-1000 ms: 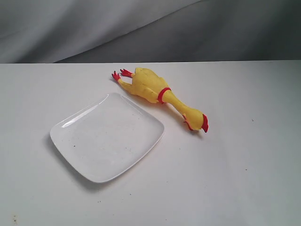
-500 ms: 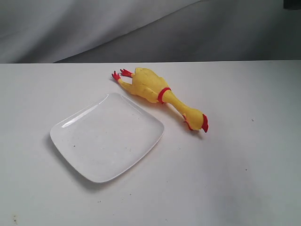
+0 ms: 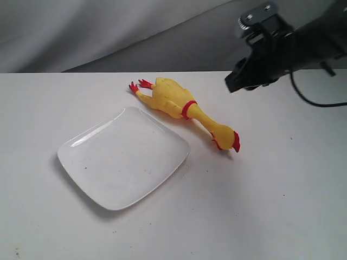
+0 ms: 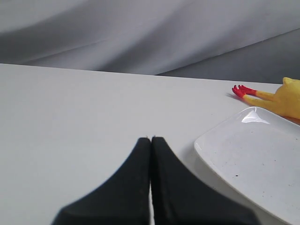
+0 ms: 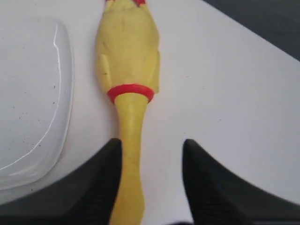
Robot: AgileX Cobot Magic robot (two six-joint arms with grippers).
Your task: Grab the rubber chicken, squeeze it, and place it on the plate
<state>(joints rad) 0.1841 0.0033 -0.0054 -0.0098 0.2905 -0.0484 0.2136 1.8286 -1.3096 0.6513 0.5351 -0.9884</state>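
Note:
The yellow rubber chicken (image 3: 179,105) lies on the white table beyond the plate (image 3: 124,158), feet toward the back left and red-combed head toward the front right. My right gripper (image 5: 151,145) is open, hovering above the chicken (image 5: 129,61), whose neck runs along the inside of one finger; the head is hidden below. In the exterior view the right arm (image 3: 271,46) hangs over the table at the upper right, above and beyond the head. My left gripper (image 4: 151,139) is shut with nothing in it, well above the table beside the plate (image 4: 255,159); the chicken's red feet (image 4: 241,90) show beyond.
A grey cloth backdrop (image 3: 108,32) hangs behind the table's back edge. A black cable (image 3: 314,100) trails from the right arm. The plate carries a few dark specks.
The right arm has come into the exterior view at the upper right, where one second ago nothing showed. Chicken and plate have not moved.

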